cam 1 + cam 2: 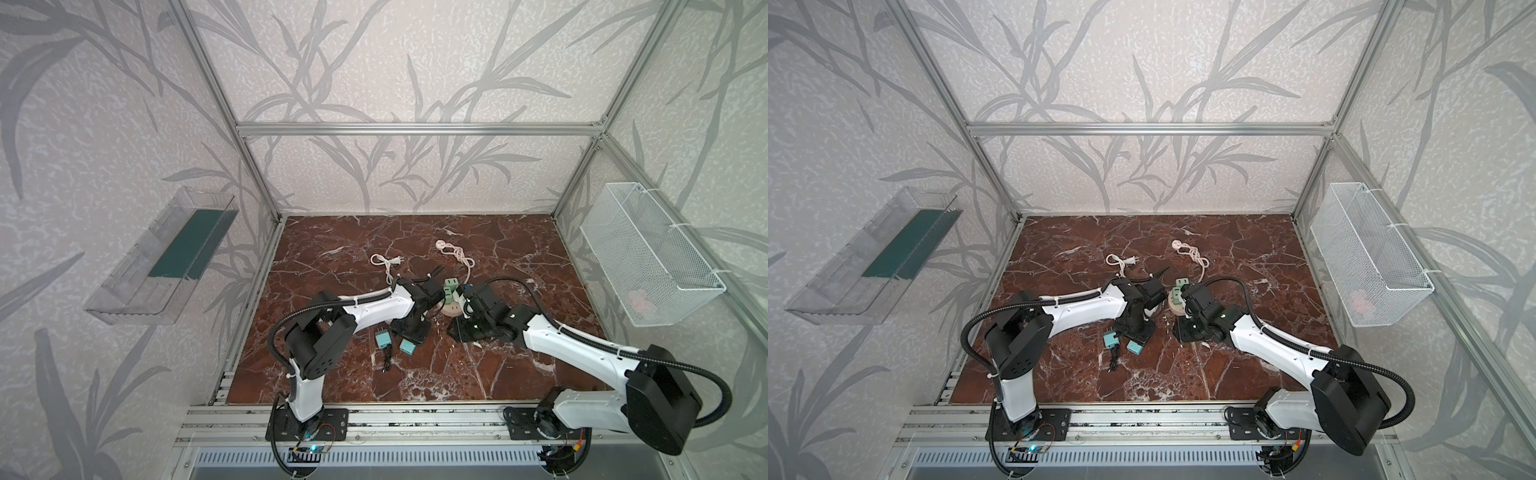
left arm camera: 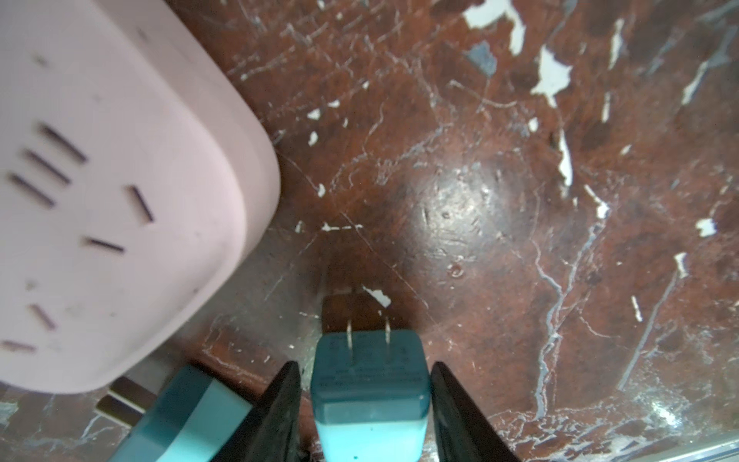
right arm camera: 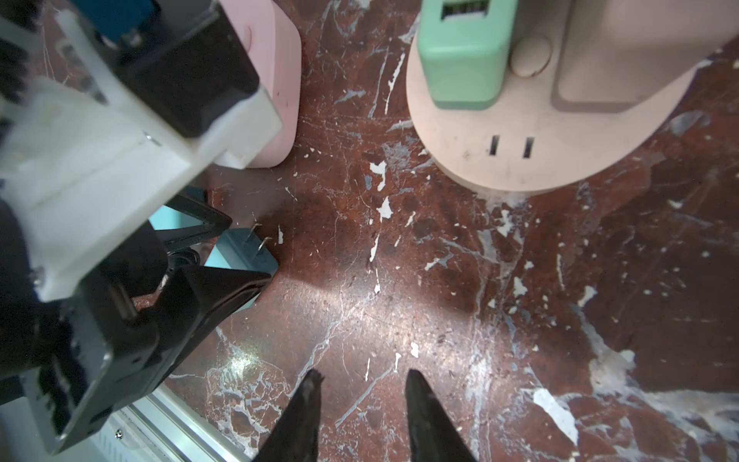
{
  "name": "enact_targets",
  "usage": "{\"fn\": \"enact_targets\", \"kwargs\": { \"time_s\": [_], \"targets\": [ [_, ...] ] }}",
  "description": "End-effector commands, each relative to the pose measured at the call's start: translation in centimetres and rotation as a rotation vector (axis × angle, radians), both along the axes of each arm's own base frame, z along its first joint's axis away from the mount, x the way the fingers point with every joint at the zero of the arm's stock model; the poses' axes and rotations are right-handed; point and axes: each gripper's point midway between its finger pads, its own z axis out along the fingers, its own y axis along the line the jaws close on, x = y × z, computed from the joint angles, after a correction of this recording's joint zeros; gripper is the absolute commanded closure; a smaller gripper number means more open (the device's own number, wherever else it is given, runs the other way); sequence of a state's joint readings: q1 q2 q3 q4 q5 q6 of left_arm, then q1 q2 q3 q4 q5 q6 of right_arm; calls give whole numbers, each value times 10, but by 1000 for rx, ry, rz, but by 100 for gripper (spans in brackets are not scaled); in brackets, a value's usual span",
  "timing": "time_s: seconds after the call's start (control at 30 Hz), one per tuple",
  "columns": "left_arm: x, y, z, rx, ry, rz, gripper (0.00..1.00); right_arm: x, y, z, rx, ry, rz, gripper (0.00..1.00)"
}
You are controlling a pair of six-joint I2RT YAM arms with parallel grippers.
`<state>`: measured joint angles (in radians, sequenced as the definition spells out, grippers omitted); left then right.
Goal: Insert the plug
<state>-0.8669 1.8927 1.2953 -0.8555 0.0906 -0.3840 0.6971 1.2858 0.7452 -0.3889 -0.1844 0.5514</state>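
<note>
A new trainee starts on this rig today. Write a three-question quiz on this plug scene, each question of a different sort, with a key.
1. True or false: the right gripper has a plug between its jaws.
2. What sits between the jaws of the left gripper? A. nothing B. a teal plug C. a battery
3. Fill in: in the right wrist view, the socket base that carries the green charger is ___ in outline.
Key: 1 false, its jaws are empty; 2 B; 3 round.
</note>
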Motion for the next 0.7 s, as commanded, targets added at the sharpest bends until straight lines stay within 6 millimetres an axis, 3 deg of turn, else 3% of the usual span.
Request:
{"fn": "enact_targets", "kwargs": {
  "time_s": [0.0,0.67],
  "targets": [
    [-1,2,0,28,10,-3,49,2,-2,6,14,-27,-5,63],
    [-5,6,-4,53,27,12,48,4,-1,4,15,-27,2,64]
  ]
}}
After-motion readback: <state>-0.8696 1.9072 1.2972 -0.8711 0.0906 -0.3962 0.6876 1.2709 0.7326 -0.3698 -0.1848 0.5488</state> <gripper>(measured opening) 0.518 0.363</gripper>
